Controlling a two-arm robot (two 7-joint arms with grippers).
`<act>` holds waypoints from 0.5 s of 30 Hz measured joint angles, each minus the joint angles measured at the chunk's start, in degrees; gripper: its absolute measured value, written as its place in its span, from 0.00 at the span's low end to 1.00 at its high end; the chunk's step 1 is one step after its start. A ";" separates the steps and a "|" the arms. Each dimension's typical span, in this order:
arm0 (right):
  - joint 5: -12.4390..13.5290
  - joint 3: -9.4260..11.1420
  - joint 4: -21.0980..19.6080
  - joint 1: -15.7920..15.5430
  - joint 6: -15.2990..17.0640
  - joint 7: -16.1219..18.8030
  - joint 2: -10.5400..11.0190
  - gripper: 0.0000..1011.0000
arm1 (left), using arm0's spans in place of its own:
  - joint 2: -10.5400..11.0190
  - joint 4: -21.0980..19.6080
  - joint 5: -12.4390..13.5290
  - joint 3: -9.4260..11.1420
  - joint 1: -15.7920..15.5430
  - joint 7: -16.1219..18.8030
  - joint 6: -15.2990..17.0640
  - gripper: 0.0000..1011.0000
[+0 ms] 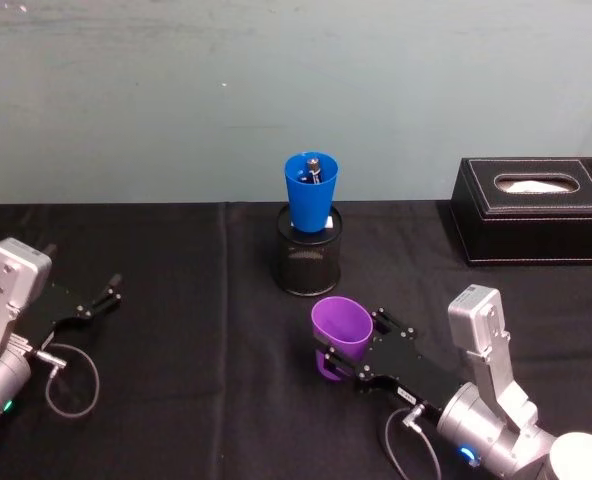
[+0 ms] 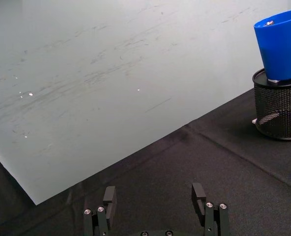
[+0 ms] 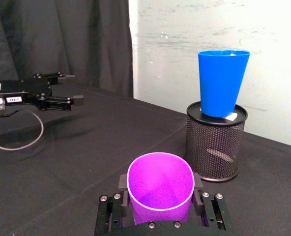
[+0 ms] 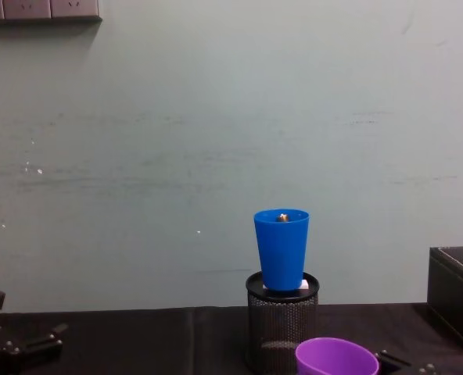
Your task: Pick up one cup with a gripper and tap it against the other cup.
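The right gripper [image 1: 354, 358] clamps the purple cup [image 1: 340, 325] upright. The blue cup [image 1: 311, 191], standing in the mesh holder [image 1: 309, 262], lies farther off and slightly left. The left gripper [image 1: 98, 298] rests open, far left.

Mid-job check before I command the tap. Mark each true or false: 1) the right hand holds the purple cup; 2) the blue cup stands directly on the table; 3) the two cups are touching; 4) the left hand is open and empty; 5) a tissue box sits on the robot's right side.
1) True: the right hand is shut on the tapered purple plastic cup.
2) False: the tapered blue plastic cup sits in the round black mesh pen holder.
3) False: a clear gap separates them.
4) True: the left hand is open, holding nothing.
5) True: the black leather tissue box is there.
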 joint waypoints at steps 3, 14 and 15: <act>-0.29 0.13 0.47 -0.21 -0.47 0.28 -0.43 0.72 | 0.00 0.00 0.00 0.00 0.00 0.00 0.00 0.99; -1.49 0.63 1.50 -0.79 -1.44 0.40 -1.58 0.72 | 0.00 0.00 0.00 0.00 0.00 0.00 0.00 0.99; -1.51 0.66 1.51 -0.81 -1.47 0.39 -1.60 0.72 | 0.00 0.00 0.00 0.00 0.00 0.00 0.00 0.99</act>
